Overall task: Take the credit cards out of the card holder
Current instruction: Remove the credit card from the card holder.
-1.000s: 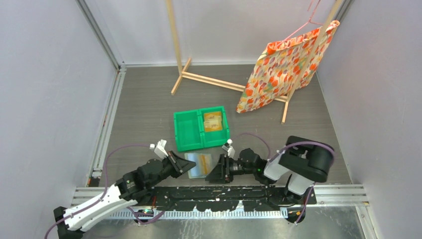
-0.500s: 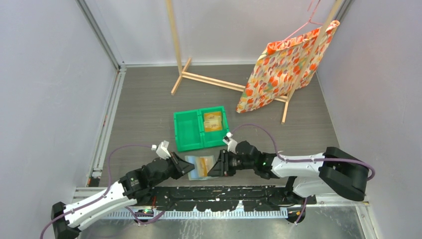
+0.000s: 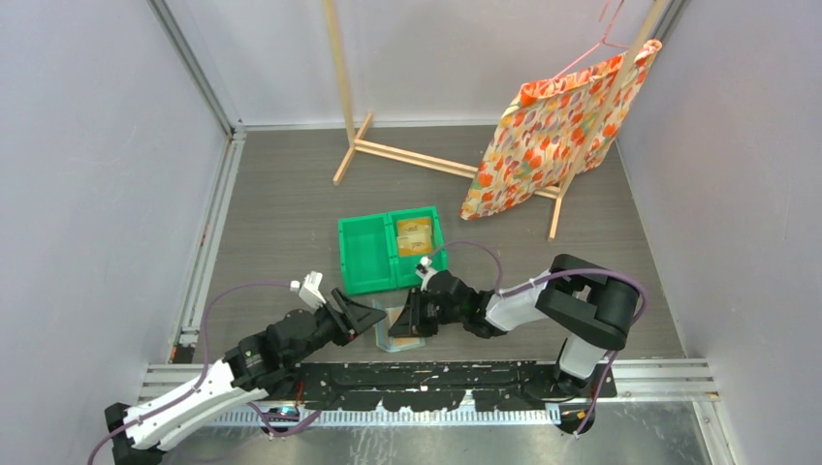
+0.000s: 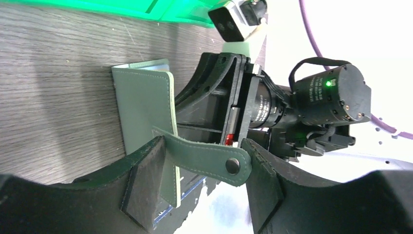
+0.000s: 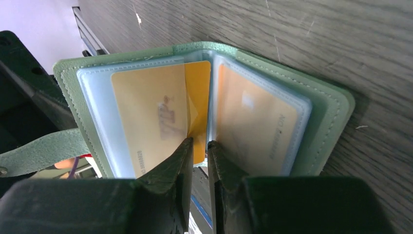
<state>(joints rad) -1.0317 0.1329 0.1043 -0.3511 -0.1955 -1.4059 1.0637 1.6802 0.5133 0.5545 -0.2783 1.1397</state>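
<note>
Faint "VIP"-like print on one credit card (image 5: 148, 114) — rest illegible.

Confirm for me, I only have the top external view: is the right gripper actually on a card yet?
Observer: The right wrist view shows the right gripper straddling the edge of an orange card that pokes from the left sleeve of the card holder, jaws nearly closed.
Operator: And the left gripper?
Observer: Left wrist view: its jaws stand open, the holder's snap strap lying between them.
Operator: Any cards left inside?
Observer: Yes, tan cards sit in sleeves on both sides.
</note>
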